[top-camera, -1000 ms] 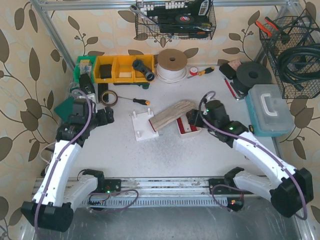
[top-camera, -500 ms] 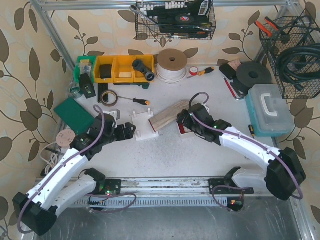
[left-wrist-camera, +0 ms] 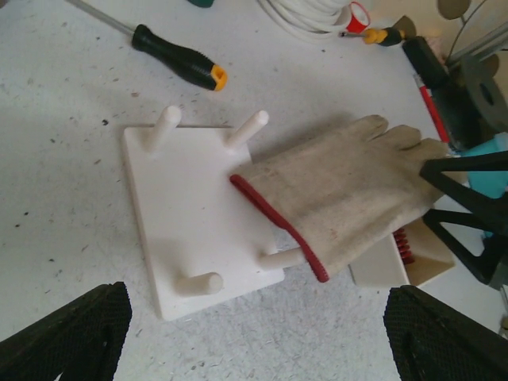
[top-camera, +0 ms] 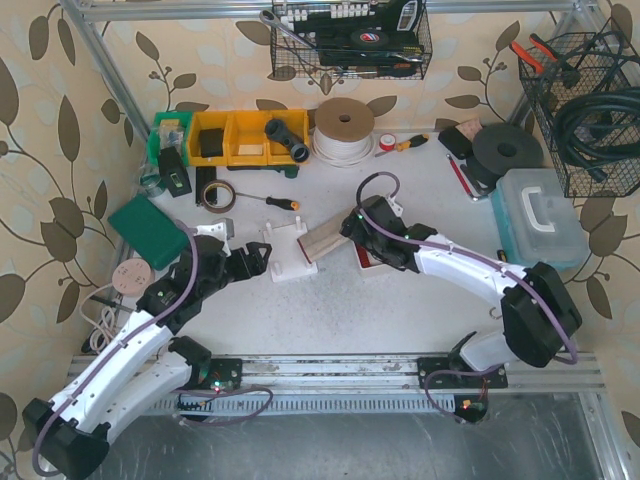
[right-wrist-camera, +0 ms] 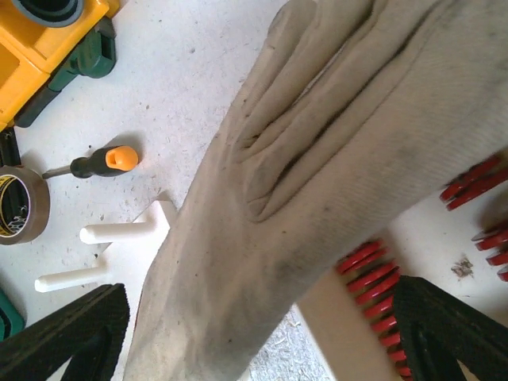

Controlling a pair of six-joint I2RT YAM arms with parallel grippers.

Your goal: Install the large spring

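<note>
Work glove (left-wrist-camera: 341,190) draped over white peg board (left-wrist-camera: 182,238), covering one corner and most red springs (right-wrist-camera: 367,258) in the tray (left-wrist-camera: 379,274); left jaws and right jaws spread wide, empty

Setting is reading as a workshop: wire baskets (top-camera: 350,72) are hanging at the back wall, carrying a wrench (top-camera: 283,27), black tools and coiled cable (top-camera: 600,125); yellow parts bins (top-camera: 235,138), a screwdriver (top-camera: 283,202), a spool of white cord (top-camera: 344,130) and a teal toolbox (top-camera: 540,235) are lying about a scuffed white bench (top-camera: 330,310).
</note>
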